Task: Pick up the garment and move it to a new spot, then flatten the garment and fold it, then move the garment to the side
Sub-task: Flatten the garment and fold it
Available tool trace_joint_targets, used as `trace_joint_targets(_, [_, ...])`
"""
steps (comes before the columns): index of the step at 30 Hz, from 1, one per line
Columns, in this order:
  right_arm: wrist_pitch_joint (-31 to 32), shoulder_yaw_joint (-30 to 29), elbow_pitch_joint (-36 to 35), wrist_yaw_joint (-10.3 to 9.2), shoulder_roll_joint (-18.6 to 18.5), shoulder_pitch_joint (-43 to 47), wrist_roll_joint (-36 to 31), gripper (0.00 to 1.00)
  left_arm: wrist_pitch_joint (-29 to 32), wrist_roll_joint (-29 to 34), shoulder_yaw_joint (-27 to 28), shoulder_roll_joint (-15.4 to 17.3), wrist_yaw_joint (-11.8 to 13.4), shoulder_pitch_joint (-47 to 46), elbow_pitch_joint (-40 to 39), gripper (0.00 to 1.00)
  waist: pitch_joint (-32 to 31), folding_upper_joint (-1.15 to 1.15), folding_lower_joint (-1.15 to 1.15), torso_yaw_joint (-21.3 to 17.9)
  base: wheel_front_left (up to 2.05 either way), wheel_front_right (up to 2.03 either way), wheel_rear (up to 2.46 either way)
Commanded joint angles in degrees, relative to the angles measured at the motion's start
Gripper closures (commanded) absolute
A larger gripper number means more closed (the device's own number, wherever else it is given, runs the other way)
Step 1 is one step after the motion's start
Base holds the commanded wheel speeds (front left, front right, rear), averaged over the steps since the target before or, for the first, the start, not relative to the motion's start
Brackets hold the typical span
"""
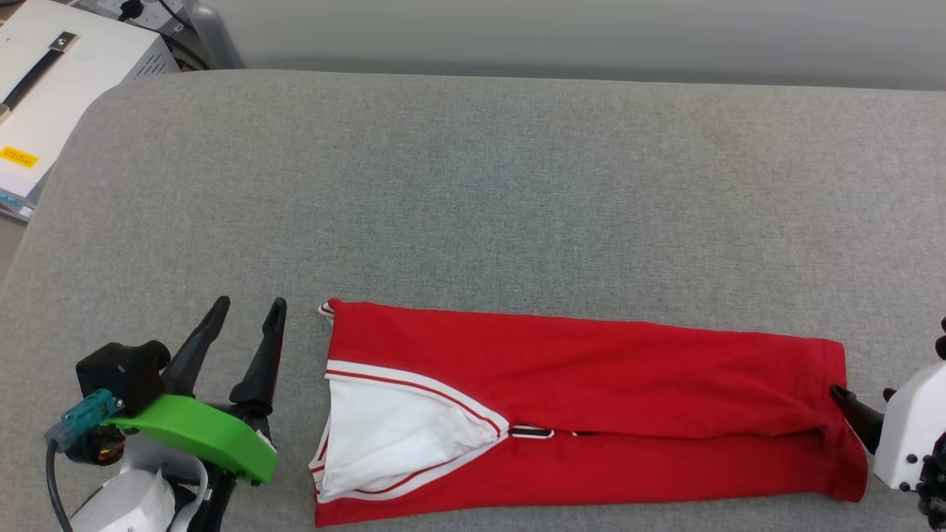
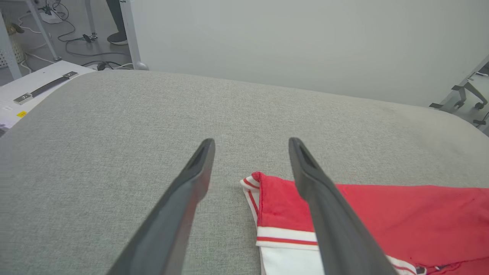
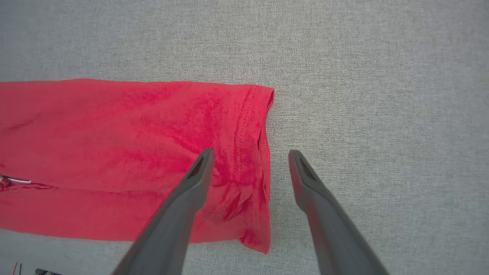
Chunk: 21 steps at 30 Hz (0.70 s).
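1. Fingers [image 1: 264, 355] of my left end effector [image 1: 250, 304] stand spread wide and hold nothing. They sit just beside the left end of the red soft-fabric jersey T-shirt [image 1: 591, 369], apart from it in the head view.
2. That T-shirt lies folded lengthwise into one long band along the near edge of the grey fabric-covered counter [image 1: 473, 185], flat on the surface.
3. At the band's left end, its white short sleeve [image 1: 392, 436] with red-and-white striped trim lies on top. A sliver of black, white-outlined numeral [image 1: 532, 432] shows at the fold line.
4. My right end effector [image 3: 251, 153] is likewise spread and grips nothing. One finger is over the hem end and the other over bare counter; I cannot tell if either touches the cloth.
5. A white box-shaped case [image 1: 66, 66] with a black strap stands beyond the counter's far left corner.
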Motion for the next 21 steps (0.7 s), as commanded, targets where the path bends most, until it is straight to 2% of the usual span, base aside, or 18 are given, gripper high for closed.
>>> trace_joint_targets(1, [-0.17, -0.69, 0.73, -0.02, 0.93, 0.22, -1.05, 0.0, -0.65, 1.57, 1.01, -0.91, -0.08, -0.82, 0.69, 0.0, 0.55, 0.68, 0.0, 0.27, 0.0, 0.0, 0.0])
trace_joint_targets(2, [-1.13, -2.44, 2.89, -0.02, 2.72, -0.14, -3.18, 0.0, -1.01, 6.06, 5.27, -3.59, -0.64, -0.51, 1.62, 0.0, 1.22, 0.68, 0.0, 0.56, 0.0, 0.0, 0.0])
trace_joint_targets(5, [-2.07, -3.43, 5.39, -0.02, 4.3, -0.67, -3.76, 0.0, -1.04, 12.85, 10.96, -7.19, -1.92, 1.05, 1.08, 0.0, 1.77, 0.68, 0.0, 0.7, 0.0, 0.0, 0.0])
trace_joint_targets(8, [-2.9, -3.46, 7.88, -0.02, 4.65, -0.87, -3.94, 0.0, -1.05, 17.94, 16.56, -11.81, -3.9, 3.41, 0.01, 0.0, 2.27, 0.68, 0.0, 0.84, 0.0, 0.0, 0.0])
trace_joint_targets(11, [-4.02, -3.23, 10.55, -0.02, 4.65, -1.1, -3.37, 0.0, -1.06, 21.63, 21.2, -16.53, -7.25, 6.04, -0.09, 0.0, 2.92, 0.68, 0.0, 1.1, 0.0, 0.0, 0.0])
trace_joint_targets(16, [-4.52, -2.02, 14.04, -0.02, 4.51, -1.13, -0.75, 0.0, -1.06, 26.13, 24.57, -20.47, -12.96, 6.92, 2.4, 0.0, 3.56, 0.68, 0.0, 1.6, 0.0, 0.0, 0.0])
trace_joint_targets(21, [-4.43, -0.01, 16.35, -0.02, 4.5, -0.6, 3.27, 0.0, -1.07, 28.58, 27.94, -22.79, -15.42, 6.22, 3.34, 0.0, 3.48, 0.68, 0.0, 1.83, 0.0, 0.0, 0.0])
